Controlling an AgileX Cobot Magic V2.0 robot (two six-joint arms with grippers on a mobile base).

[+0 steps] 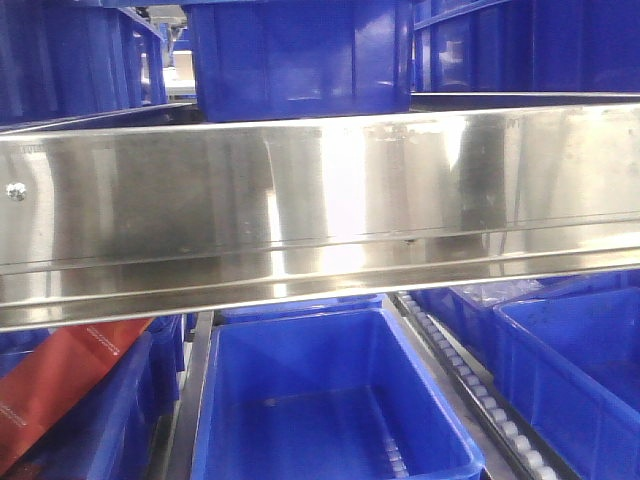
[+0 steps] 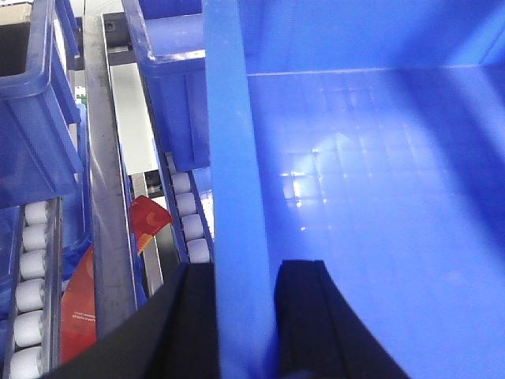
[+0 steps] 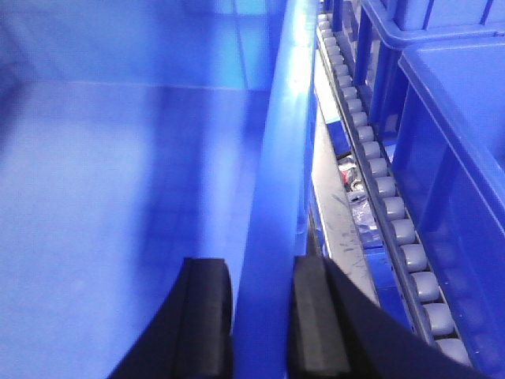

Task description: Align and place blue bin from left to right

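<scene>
Left wrist, glossy blue bin (image 2: 379,181) w/ gripper (image 2: 246,276)

The blue bin (image 1: 300,420), a bright-blue plastic crate, is held open side up and empty between the two grippers, seemingly level, a faint grid showing on its floor. Its left wall is standing pinched in the left gripper (image 2: 245,316), its right wall in the right gripper (image 3: 260,316), beside a roller track (image 3: 379,174).

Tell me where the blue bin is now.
In the wrist views the blue bin sits between the hands: left hand clamps its left wall, right hand its right wall, roller tracks outside.
</scene>
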